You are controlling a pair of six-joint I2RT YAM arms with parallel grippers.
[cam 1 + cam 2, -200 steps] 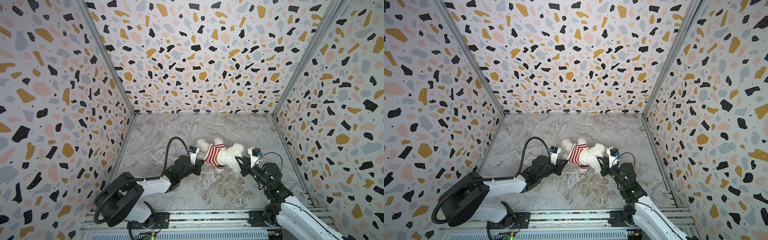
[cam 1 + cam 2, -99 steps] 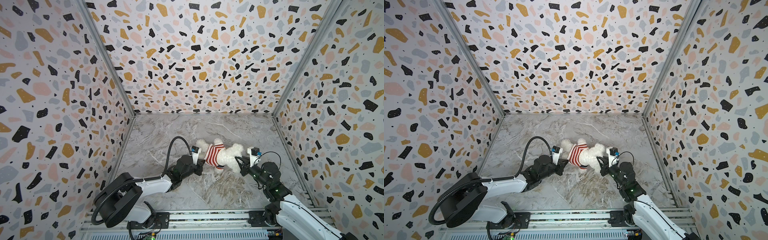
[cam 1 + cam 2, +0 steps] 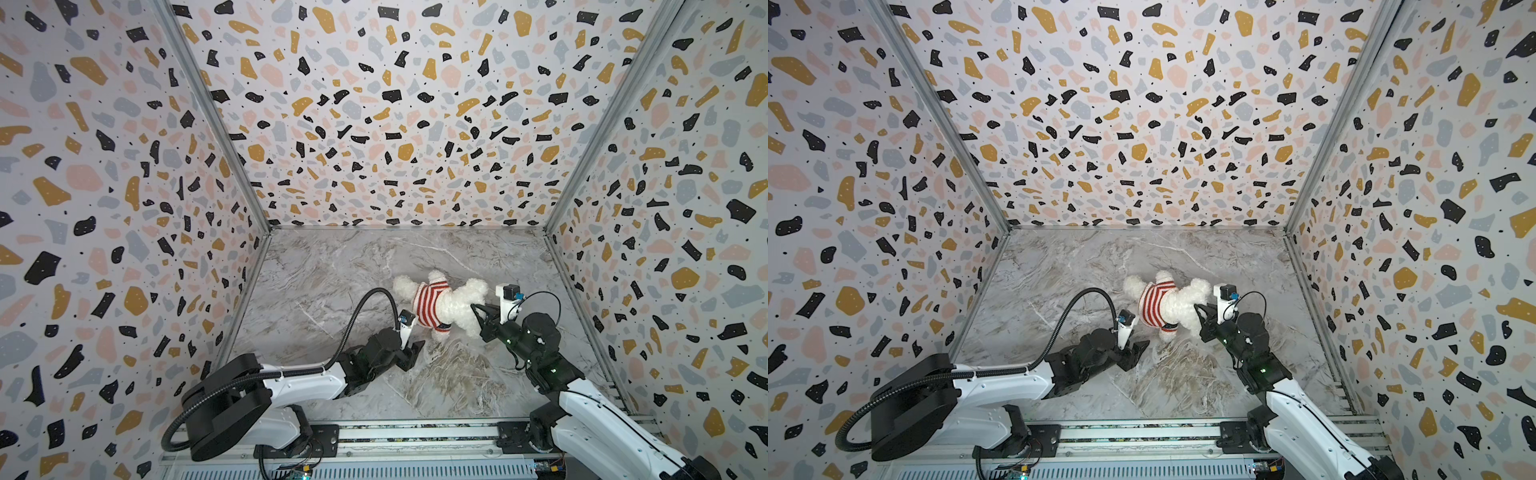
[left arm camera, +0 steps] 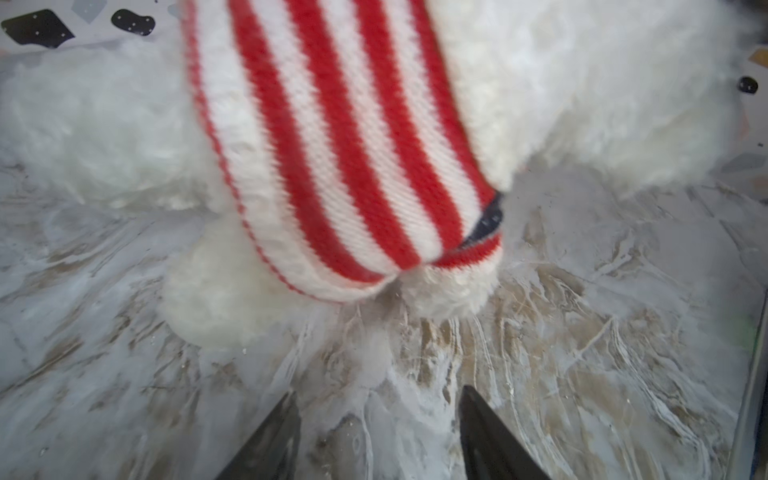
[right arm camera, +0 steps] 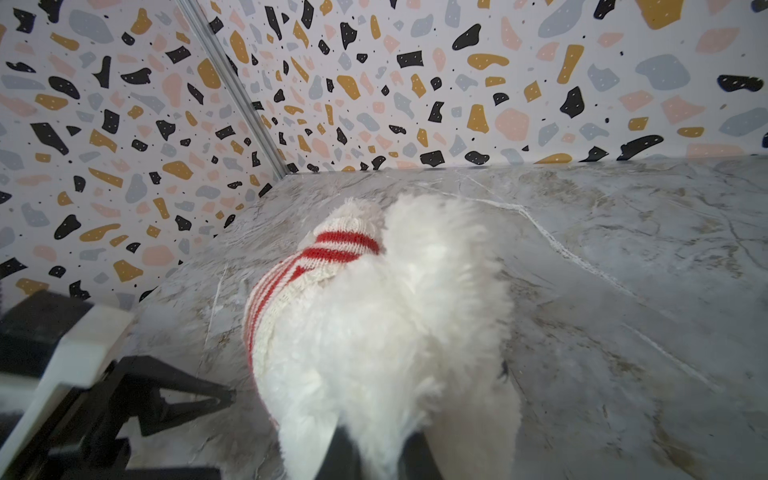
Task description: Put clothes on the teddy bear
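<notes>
Slippage is the risk: the right gripper [image 3: 478, 318] pinches only fluffy fur of the teddy bear [image 3: 457, 307] held above the table [image 3: 332, 266] just ahead, and a tug could free it. The left gripper [image 3: 411, 355], jaws apart and empty, sits just short of the striped sweater [image 3: 430, 305] hem, which may bunch. No container shows.

Teddy bear [image 3: 459, 309] on my feed: small, fluffy white plush, held in the air above marble floor [image 3: 332, 270], body running left to right in both top views [image 3: 1185, 309]. Wearing red-and-white striped knit sweater [image 3: 430, 305] over torso. Bare white fur sticks out at both ends, bulkier end to right. One stubby paw pokes from striped sleeve, hanging above floor. Bit of navy trim by that sleeve (left wrist view blurry, I can't say more). Face not visible to me.
</notes>
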